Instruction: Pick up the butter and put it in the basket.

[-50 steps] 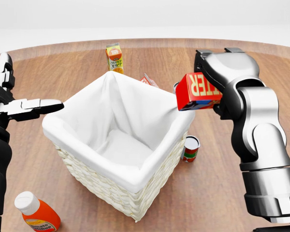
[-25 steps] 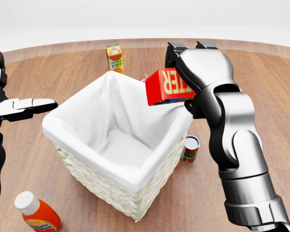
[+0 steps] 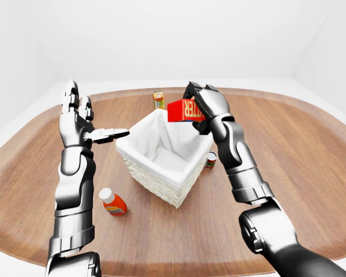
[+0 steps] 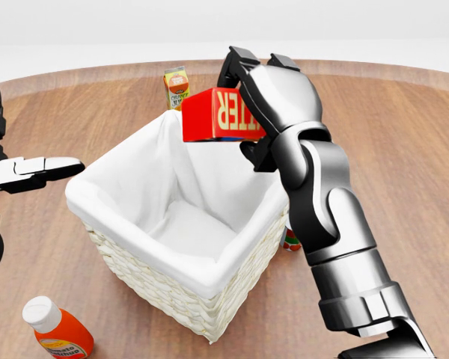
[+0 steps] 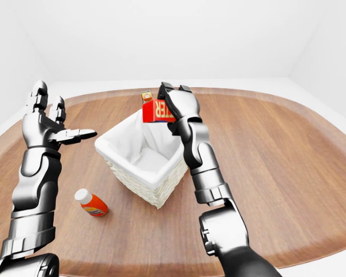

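The butter (image 4: 218, 114) is a red box with yellow letters. My right hand (image 4: 263, 101) is shut on it and holds it in the air over the upper right part of the basket. The basket (image 4: 181, 273) is white wicker with a white cloth lining; its inside shows nothing but the cloth. My left hand (image 4: 36, 170) is open, fingers spread, to the left of the basket and apart from it. In the left-eye view the butter (image 3: 183, 110) hangs above the basket's far corner.
An orange juice carton (image 4: 177, 89) stands above the basket in the head view. A small can (image 4: 291, 241) stands at the basket's right, partly hidden by my right arm. An orange bottle with a white cap (image 4: 57, 330) stands at the lower left. All rest on a wooden table (image 4: 404, 134).
My right hand has carried the butter leftward, from right of the basket's rim to over its opening. My left hand has drifted slightly left. The basket has not moved.
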